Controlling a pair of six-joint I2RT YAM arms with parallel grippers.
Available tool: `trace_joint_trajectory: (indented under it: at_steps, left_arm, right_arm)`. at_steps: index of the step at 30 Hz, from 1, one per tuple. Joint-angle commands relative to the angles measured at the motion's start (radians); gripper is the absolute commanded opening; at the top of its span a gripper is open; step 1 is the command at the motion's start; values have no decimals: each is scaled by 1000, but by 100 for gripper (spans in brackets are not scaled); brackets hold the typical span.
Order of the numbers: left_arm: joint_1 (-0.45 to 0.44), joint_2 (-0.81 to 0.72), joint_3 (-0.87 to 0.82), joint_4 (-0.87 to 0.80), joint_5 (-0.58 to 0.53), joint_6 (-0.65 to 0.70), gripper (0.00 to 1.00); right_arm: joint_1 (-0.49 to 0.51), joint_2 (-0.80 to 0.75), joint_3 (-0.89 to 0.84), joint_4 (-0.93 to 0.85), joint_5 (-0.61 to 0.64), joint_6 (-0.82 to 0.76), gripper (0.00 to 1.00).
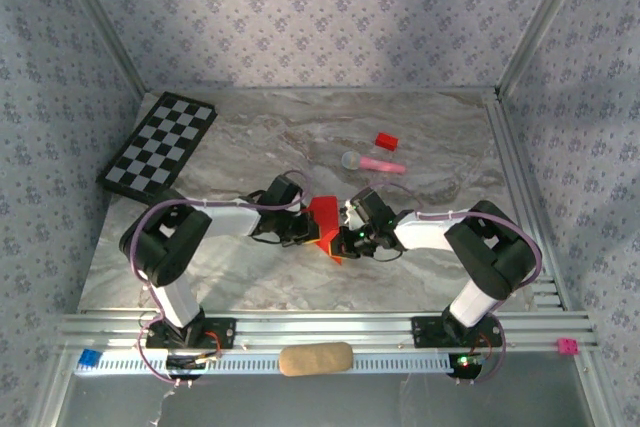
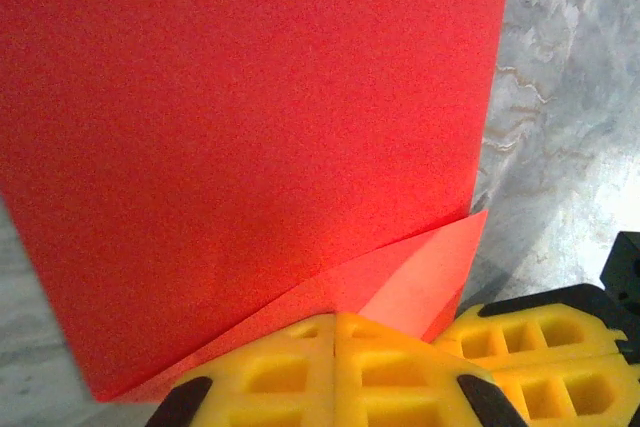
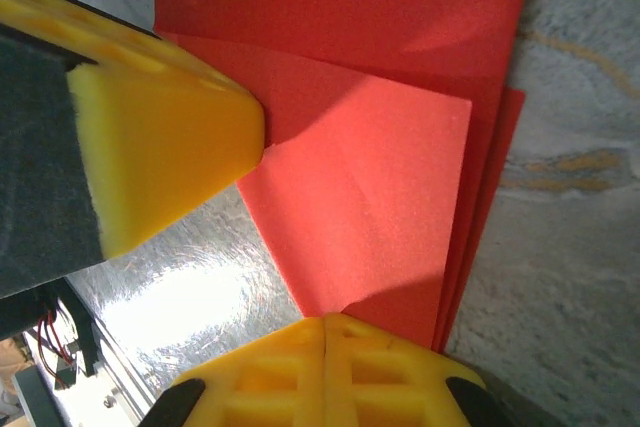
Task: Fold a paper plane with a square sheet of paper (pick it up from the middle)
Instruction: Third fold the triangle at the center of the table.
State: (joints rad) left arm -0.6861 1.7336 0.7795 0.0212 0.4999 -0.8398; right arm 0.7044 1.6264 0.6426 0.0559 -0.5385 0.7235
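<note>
The fingers (image 2: 280, 372) of the left gripper (image 2: 335, 332) are clenched flat together, tips on the near edge of the square sheet of paper (image 2: 250, 147). The right gripper (image 3: 325, 332) is clenched the same way, its tips meeting the point of a folded flap. From either wrist view I cannot tell whether a layer is nipped between the pads or merely pressed down. In the top view the paper (image 1: 325, 219) lies on the marble table (image 1: 250, 137) a little toward 6 o'clock of its centre, with the left gripper (image 1: 300, 230) touching it from 9 o'clock and the right gripper (image 1: 350, 234) from 3 o'clock. The checkerboard (image 1: 160, 144) sits well apart at 10 o'clock, and the small red block (image 1: 386, 140) and the pink stick (image 1: 378, 163) at 1 o'clock. As for progress, the sheet is no longer a flat square. It is doubled over, with several edges stacked along one side in the right wrist view and a slanting corner flap turned in at the end nearest the arms. I judge this an early-to-middle stage: some first folds are made, and the paper plane has a pointed tip but no visible centre crease or wings yet, so the final doubling appears to be left.
</note>
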Motion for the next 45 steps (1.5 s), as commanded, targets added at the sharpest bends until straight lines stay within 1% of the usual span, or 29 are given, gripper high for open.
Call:
trace_joint_trajectory:
  at_steps: [1,4,7,13,17,20,25,29,34,38,39,40,45]
  left_arm:
    - [26,7,-46,-9,-57,-6,2]
    - [26,12,-58,-7,-44,1,1]
    - [25,9,-63,-6,-45,5,1]
    - [24,15,-48,-10,-40,13,1]
    - [25,7,-45,-23,-45,23,0]
    - [26,9,-44,-25,-49,26,0]
    - [29,12,-42,-28,-55,30,0]
    - [31,14,-43,-44,-57,39,0]
    - [33,21,-40,-58,-57,45,0]
    - [34,25,-40,-52,-55,44,0]
    - [34,26,-37,-53,-54,45,0]
    - [34,27,-39,-50,-52,47,0]
    - [34,23,-37,-46,-49,52,0]
  right_arm:
    - [-8,-10,-1,-115,44,-27,0]
    - [2,-31,43,-104,4,-37,0]
    - [26,-32,97,-117,9,-58,1]
    - [30,82,175,-116,5,-62,1]
    - [40,132,159,-85,8,-47,1]
    - [41,134,123,-76,15,-46,1]
    - [30,81,65,-77,14,-48,2]
    - [11,34,14,-56,-38,-62,3]
    - [-1,-39,-56,-98,-34,-87,4]
    - [-29,-95,-119,-98,-46,-87,5]
    - [-33,-107,-125,-104,-43,-87,5]
    - [-35,-120,-126,-114,-40,-124,5]
    - [-49,-192,-86,-112,-56,-103,5]
